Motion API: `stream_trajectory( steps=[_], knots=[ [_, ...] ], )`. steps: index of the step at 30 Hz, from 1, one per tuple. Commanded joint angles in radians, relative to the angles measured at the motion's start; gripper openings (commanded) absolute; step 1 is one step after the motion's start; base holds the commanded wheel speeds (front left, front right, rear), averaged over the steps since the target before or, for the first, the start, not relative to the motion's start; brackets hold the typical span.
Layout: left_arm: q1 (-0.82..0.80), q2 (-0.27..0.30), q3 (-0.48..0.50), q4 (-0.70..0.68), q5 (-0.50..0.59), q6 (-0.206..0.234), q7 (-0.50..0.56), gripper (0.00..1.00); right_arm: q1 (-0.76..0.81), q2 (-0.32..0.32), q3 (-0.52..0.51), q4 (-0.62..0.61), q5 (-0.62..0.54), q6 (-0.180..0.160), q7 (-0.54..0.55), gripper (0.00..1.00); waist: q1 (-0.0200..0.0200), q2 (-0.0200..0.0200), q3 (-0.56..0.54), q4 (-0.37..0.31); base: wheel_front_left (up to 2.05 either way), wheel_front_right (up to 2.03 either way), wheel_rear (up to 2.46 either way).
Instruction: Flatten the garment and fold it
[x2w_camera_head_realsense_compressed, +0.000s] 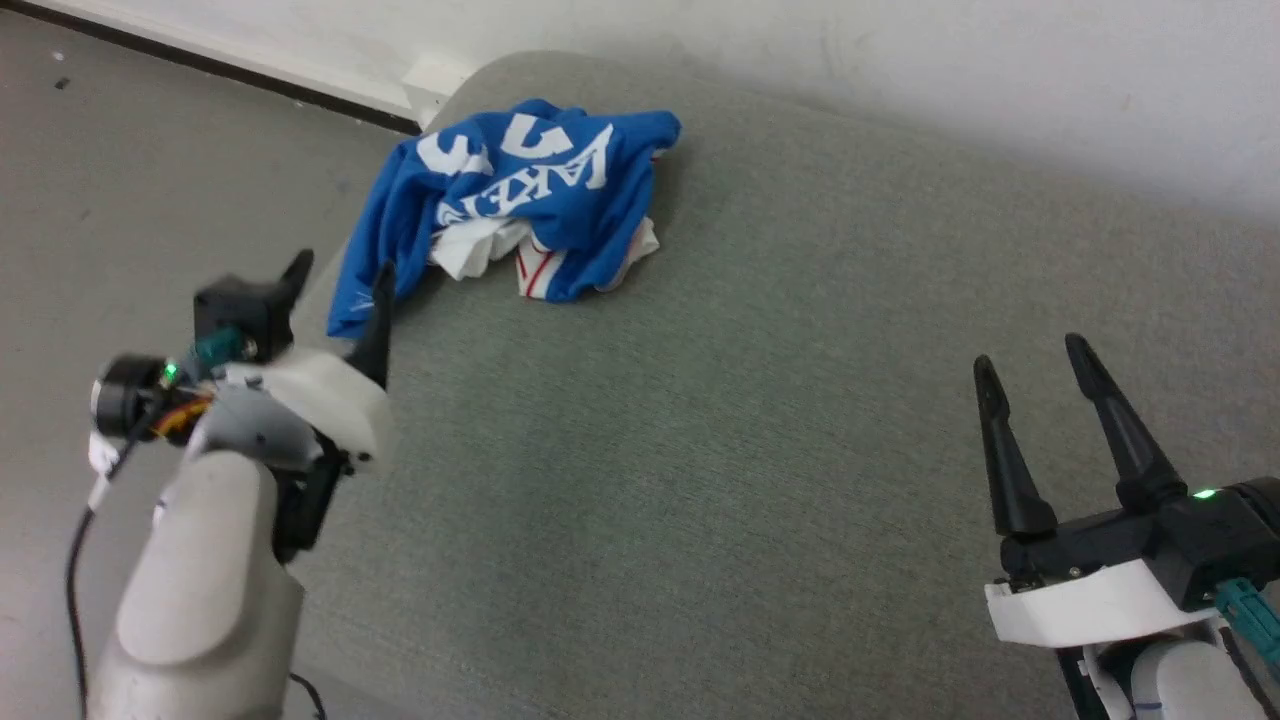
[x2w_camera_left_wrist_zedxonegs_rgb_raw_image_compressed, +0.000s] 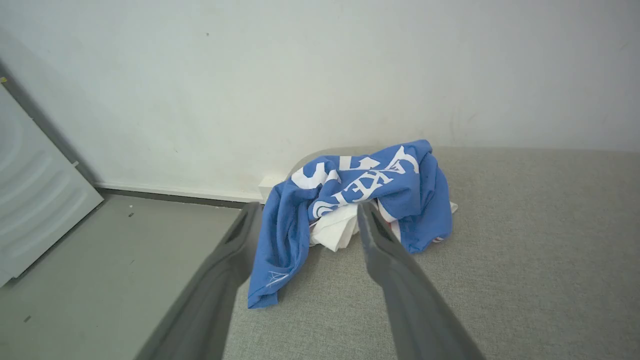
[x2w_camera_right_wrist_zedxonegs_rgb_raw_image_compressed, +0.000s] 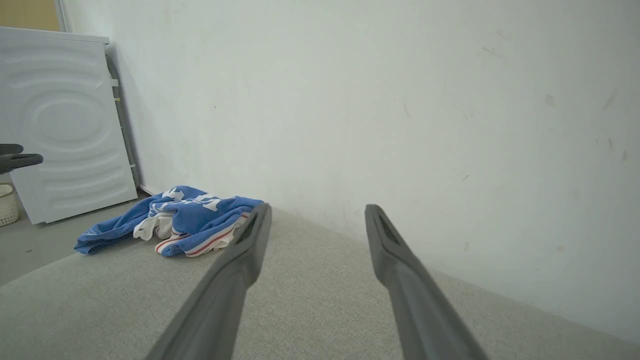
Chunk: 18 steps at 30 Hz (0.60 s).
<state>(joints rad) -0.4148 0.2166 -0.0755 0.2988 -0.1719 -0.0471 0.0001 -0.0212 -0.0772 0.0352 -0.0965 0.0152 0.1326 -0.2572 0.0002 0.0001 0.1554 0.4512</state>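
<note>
Left gripper spread and empty, we note, tips beside the crumpled garment on the grey pad; right gripper likewise spread, well apart

Garment crumpled: print folds into itself, letters only partly readable, white sleeves mostly tucked under the blue. Hem logo too small to read. Left gripper blurred in head view; one finger overlaps the hem corner, contact unclear. Right gripper wrist cut by bottom edge. White appliance and basket cut by left edge, right wrist view.
</note>
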Motion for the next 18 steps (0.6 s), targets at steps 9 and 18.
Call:
stream_trajectory(
  steps=[9,18],
  knots=[
    [-0.331,0.161,-0.012,0.292,-0.002,-0.064,0.226,1.00,-0.052,-0.046,0.000,-0.039,-0.006,-0.002,-0.005,1.00,-0.0002,-0.0001,0.273,-0.245,0.00,0.00,0.00],
    [-0.514,0.289,0.033,0.531,-0.144,-0.082,0.476,1.00,-0.088,-0.051,-0.011,-0.080,-0.002,-0.002,-0.005,1.00,-0.0002,-0.0001,0.374,-0.335,0.00,0.00,0.00]
  ],
)
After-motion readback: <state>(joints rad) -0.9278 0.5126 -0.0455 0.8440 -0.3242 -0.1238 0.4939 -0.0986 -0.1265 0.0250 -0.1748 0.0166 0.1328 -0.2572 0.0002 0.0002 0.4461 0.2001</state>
